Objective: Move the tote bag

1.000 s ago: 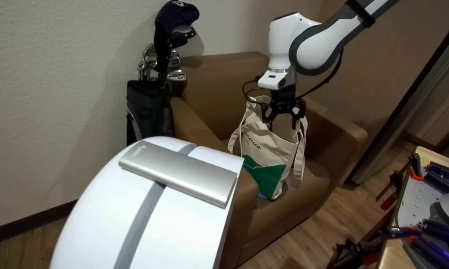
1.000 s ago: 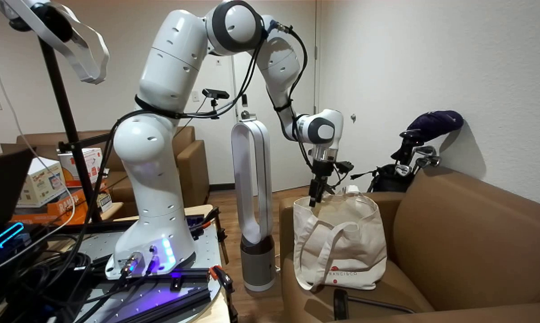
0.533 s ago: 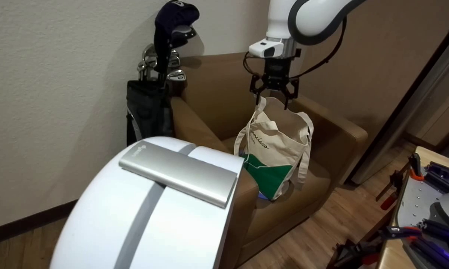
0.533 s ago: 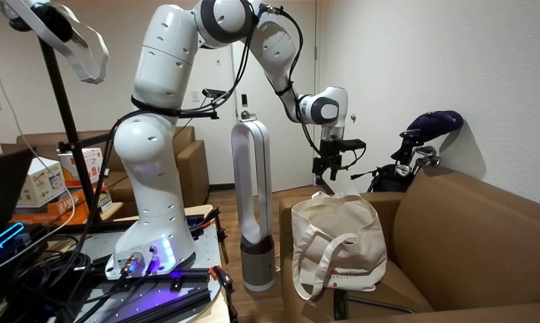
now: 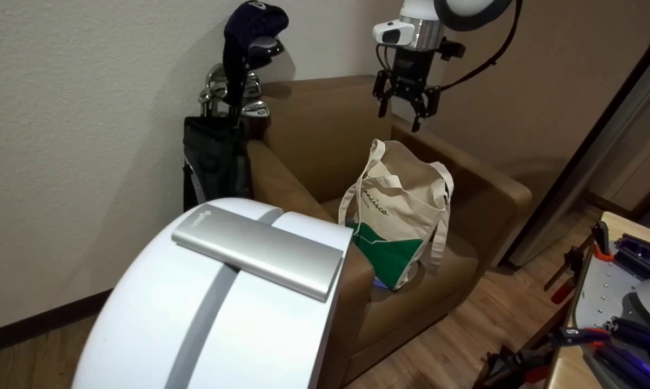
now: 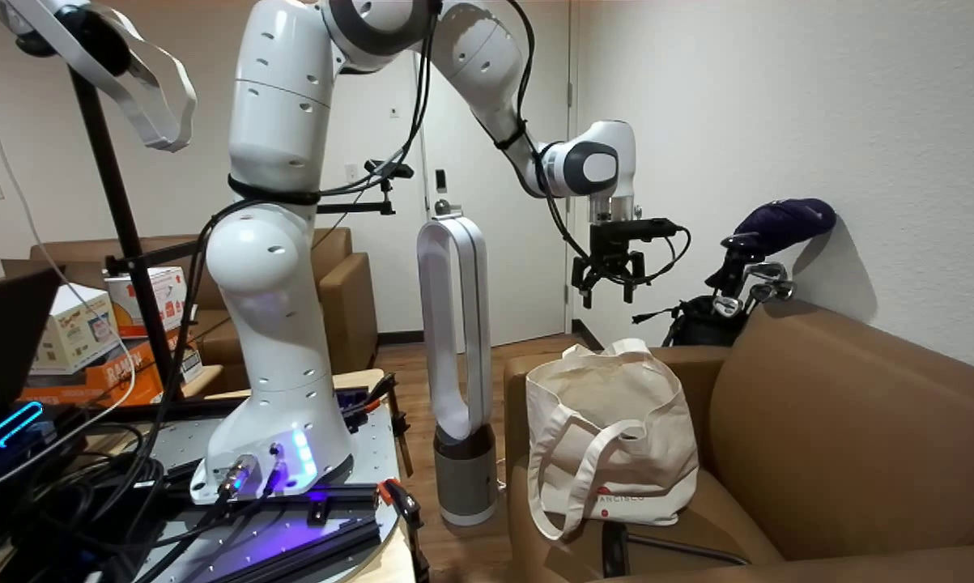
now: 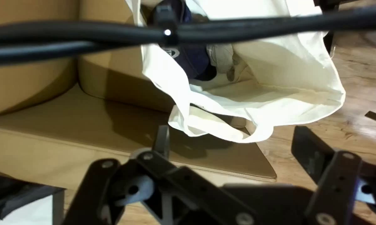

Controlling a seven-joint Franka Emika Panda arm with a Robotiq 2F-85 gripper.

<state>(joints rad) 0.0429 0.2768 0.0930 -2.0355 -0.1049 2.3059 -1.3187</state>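
The cream tote bag (image 5: pixel 397 213) stands open on the armchair seat, its green patch low on one side. It also shows in an exterior view (image 6: pixel 657 449), with red print and a loop handle hanging at the front. The gripper (image 5: pixel 399 121) is open and empty above the bag, apart from it; it also shows in an exterior view (image 6: pixel 608 298). In the wrist view the gripper (image 7: pixel 231 134) has its fingers wide apart, with a bag handle loop (image 7: pixel 225 132) seen below and beyond them. A dark blue item (image 7: pixel 192 61) lies inside the bag (image 7: pixel 288 109).
A brown armchair (image 5: pixel 325 124) has arms on both sides of the bag. A dark golf bag (image 5: pixel 216 156) with clubs stands beside it. A tall white fan (image 6: pixel 434 324) stands between armchair and robot table (image 6: pixel 373 502). A black bar (image 6: pixel 616 551) shows before the seat.
The gripper has risen from the bag's mouth to well above it and turned. The bag's top shifted and settled slightly in the first half second, then stayed still.
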